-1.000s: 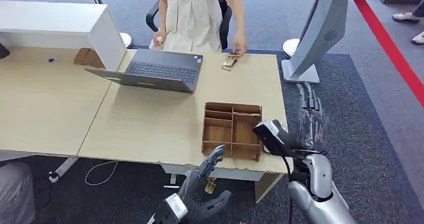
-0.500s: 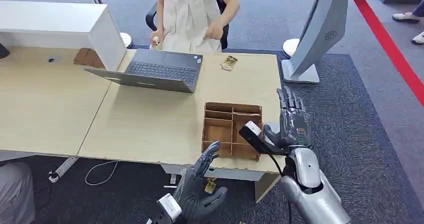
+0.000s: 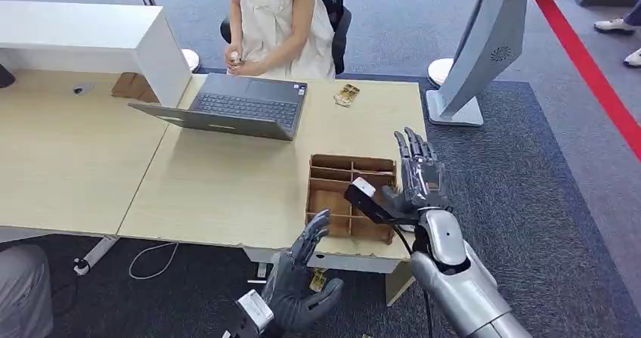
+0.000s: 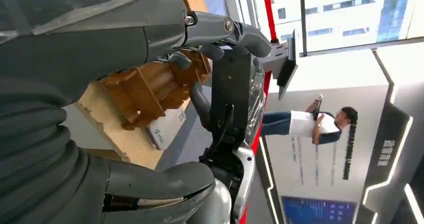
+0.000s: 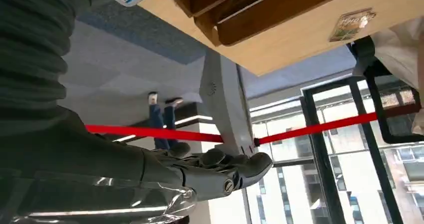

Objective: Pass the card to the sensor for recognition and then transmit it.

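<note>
The card [image 3: 347, 94] lies flat at the table's far edge, near the person, well beyond the wooden organizer [image 3: 351, 196]; the right hand [image 3: 416, 178] is the nearer one, raised over the organizer's right side, fingers spread, empty; the left hand [image 3: 302, 285] is held up at the near edge, open too
</note>
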Robot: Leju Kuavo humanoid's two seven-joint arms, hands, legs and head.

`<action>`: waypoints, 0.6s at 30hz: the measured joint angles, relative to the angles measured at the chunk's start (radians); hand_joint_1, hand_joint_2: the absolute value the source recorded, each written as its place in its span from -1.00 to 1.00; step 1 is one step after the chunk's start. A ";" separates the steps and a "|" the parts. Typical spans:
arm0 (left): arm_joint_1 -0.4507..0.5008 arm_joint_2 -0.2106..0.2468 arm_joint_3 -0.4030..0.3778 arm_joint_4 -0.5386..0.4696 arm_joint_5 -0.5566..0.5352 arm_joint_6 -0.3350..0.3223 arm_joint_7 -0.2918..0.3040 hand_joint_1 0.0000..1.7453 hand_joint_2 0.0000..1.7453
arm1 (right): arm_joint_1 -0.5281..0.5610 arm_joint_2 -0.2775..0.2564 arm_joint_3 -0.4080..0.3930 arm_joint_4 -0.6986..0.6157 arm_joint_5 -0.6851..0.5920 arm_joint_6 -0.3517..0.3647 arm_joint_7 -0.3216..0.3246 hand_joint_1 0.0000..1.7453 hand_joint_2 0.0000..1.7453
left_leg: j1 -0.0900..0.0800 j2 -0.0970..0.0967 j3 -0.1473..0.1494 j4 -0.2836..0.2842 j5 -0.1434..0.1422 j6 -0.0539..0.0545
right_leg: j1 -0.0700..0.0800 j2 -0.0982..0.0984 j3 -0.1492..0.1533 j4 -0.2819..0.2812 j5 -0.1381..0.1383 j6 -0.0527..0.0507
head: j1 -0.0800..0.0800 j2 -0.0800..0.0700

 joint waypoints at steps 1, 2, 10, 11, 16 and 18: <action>0.000 0.000 0.000 0.000 0.001 0.000 0.000 -1.00 1.00 | -0.001 0.001 0.002 0.003 0.000 0.001 0.000 -1.00 1.00 | 0.000 0.000 0.000 0.000 0.000 0.000 | 0.000 0.000 0.000 0.000 0.000 0.000 | 0.000 0.000; -0.001 0.000 -0.001 0.001 0.001 0.000 0.000 -1.00 1.00 | -0.008 0.004 0.007 0.012 -0.002 0.002 0.000 -1.00 1.00 | 0.000 0.000 0.000 0.000 0.000 0.000 | 0.000 0.000 0.000 0.000 0.000 0.000 | 0.000 0.000; -0.003 0.002 -0.006 0.001 0.003 -0.005 -0.002 -1.00 1.00 | -0.042 0.026 0.037 0.068 -0.013 0.014 -0.001 -1.00 1.00 | 0.000 0.000 0.000 0.000 0.000 0.000 | 0.000 0.000 0.000 0.000 0.000 0.000 | 0.000 0.000; -0.003 0.002 -0.006 0.001 0.003 -0.005 -0.002 -1.00 1.00 | -0.044 0.028 0.040 0.073 -0.017 0.014 -0.001 -1.00 1.00 | 0.000 0.000 0.000 0.000 0.000 0.000 | 0.000 0.000 0.000 0.000 0.000 0.000 | 0.000 0.000; -0.003 0.002 -0.006 0.002 0.000 -0.006 -0.009 -1.00 1.00 | -0.048 0.038 0.058 0.097 -0.031 0.008 0.006 -1.00 1.00 | 0.000 0.000 0.000 0.000 0.000 0.000 | 0.000 0.000 0.000 0.000 0.000 0.000 | 0.000 0.000; -0.003 0.002 -0.006 0.002 -0.001 -0.006 -0.012 -1.00 1.00 | -0.048 0.041 0.062 0.106 -0.033 0.008 0.009 -1.00 1.00 | 0.000 0.000 0.000 0.000 0.000 0.000 | 0.000 0.000 0.000 0.000 0.000 0.000 | 0.000 0.000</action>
